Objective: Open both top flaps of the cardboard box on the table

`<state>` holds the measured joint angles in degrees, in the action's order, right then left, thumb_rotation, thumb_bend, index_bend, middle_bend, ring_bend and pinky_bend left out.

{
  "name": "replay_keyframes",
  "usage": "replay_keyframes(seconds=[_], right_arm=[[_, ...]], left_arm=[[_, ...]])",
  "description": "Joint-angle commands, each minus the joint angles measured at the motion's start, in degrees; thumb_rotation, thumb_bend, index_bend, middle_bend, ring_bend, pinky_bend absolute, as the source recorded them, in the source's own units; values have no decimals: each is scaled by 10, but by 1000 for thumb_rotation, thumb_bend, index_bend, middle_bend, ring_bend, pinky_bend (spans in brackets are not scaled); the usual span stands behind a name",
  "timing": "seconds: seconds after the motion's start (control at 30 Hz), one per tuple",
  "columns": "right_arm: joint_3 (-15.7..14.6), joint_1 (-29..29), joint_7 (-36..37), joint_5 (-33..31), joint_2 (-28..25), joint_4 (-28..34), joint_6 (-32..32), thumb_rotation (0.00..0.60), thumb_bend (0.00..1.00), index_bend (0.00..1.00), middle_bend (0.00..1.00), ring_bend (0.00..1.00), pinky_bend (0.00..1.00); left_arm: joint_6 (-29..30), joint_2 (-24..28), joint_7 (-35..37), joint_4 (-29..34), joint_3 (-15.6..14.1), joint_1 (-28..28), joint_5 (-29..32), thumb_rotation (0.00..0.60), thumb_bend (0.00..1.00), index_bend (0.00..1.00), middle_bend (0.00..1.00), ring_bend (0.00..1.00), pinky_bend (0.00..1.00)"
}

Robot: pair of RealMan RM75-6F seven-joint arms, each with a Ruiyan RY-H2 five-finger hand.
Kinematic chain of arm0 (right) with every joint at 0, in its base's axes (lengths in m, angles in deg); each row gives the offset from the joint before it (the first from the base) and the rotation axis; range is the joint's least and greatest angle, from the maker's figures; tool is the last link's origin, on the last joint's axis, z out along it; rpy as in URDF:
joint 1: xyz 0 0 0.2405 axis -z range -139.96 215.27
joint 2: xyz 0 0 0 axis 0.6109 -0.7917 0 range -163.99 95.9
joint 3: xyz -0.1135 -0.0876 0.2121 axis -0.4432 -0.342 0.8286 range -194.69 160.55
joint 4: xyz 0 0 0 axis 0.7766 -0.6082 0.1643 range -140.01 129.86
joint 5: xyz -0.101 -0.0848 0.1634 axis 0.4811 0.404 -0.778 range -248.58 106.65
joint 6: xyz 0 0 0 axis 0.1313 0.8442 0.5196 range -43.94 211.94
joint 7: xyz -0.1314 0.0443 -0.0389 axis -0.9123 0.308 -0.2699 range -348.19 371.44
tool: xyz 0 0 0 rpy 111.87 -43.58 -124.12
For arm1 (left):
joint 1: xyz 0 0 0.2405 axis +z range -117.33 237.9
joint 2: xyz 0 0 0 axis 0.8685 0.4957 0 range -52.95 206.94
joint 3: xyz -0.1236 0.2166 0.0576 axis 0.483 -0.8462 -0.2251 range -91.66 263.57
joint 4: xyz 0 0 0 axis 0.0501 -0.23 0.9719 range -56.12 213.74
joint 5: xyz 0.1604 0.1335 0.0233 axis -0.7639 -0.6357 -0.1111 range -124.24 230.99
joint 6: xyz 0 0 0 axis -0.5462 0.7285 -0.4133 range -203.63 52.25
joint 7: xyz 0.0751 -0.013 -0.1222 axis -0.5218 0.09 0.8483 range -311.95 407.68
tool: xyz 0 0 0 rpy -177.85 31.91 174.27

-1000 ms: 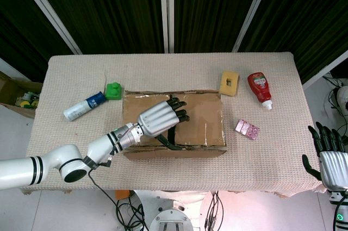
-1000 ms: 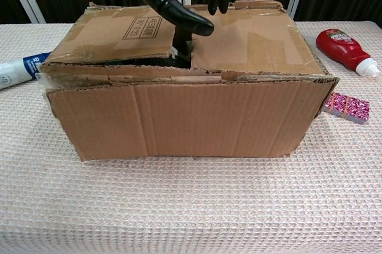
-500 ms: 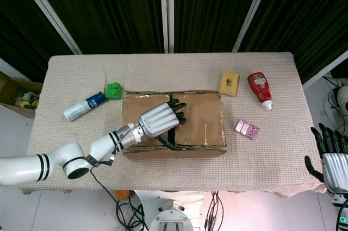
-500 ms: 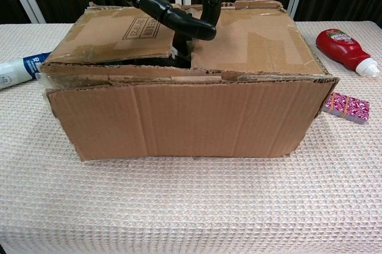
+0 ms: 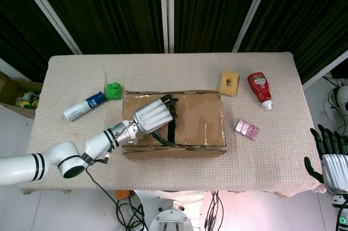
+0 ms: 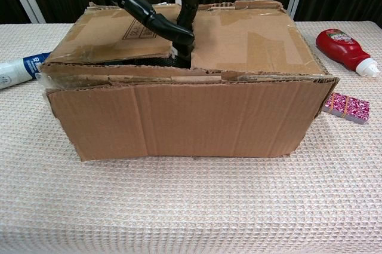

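Both flaps flat, step one: left hand on cardboard box mid-counter, fingers hooked into centre seam, gripping left flap edge. Next: lift outward. Right hand idle, spread, holding nothing.

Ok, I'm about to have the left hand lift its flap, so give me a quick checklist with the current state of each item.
1. Left hand at the centre seam of the cardboard box: ok.
2. Fingers hooked under the left flap edge: cannot tell; they reach into the gap, but the tips are hidden.
3. Both flaps still down: ok; the right flap lies flat.
4. Nothing resting on the flaps besides the hand: ok.
5. Green block and spray bottle clear of the flap's swing: not ok; the block sits close by the box's left corner.
6. Right hand clear of the box: ok, off the table edge.
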<state>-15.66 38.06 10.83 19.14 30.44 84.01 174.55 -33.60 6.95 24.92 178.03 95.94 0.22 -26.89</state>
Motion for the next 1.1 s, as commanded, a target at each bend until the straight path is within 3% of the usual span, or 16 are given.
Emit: replay_keyframes(seconds=[0.03,0.3,0.57,0.83,1.1], right_arm=[[0,0,0,0,0,1,0,600,362,0,0,0,0],[1,2,-2,-1,1,3,1,600,362,0,0,0,0],[2,2,-6,0,0,6,2,600,361,0,0,0,0],[6,3,-12,-1,2,9,6,600,362,0,0,0,0],[5,-2,-21,3,3,14,0,600,361,0,0,0,0]], left_arm=[[-2,10,-13,11,-7,2,11,0,22,492,420,110,193],[5,27,-23,27,-14,7,24,0,22,503,458,111,193],[41,61,-44,56,-16,19,-7,0,20,553,514,122,193],[70,136,-59,116,-9,46,14,0,11,557,507,123,194],[108,221,11,168,6,87,23,0,1,545,498,123,194]])
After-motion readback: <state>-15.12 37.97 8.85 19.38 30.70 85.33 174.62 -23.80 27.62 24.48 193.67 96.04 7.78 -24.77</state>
